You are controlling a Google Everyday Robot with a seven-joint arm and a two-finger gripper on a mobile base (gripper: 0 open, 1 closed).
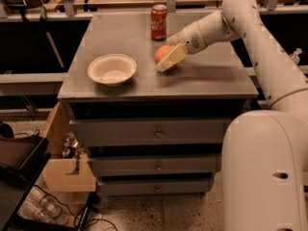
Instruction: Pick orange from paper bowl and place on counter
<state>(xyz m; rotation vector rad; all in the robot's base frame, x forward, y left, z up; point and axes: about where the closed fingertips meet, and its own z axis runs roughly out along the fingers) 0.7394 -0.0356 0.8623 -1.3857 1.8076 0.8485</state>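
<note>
You are looking at the jaws sitting low over the middle of the table (211, 76), and they are open around the orange (162, 53). The near jaw is lying flat against the fruit's front-right side, while the far one is hiding behind it. The orange is already sitting loose between the jaws, which are wide open. It is lying out of the bowl (112, 69), at about 3 o'clock from it and well apart, with the soda can (159, 15) standing near at its 12 o'clock. You cannot tell whether the fruit is resting on the table or hanging just above it, though a shadow is showing right beneath. Being round, it is offering no long axis to mind. The arm (211, 28) is reaching in from 2 o'clock, its forearm sloping down and the wrist tipping the jaws toward 8 o'clock. The bowl is standing empty, so the job is looking nearly done. What is left, in my judgement, is drawing back toward 2 o'clock, keeping clear of the can, since a nudge could set the fruit rolling.
</note>
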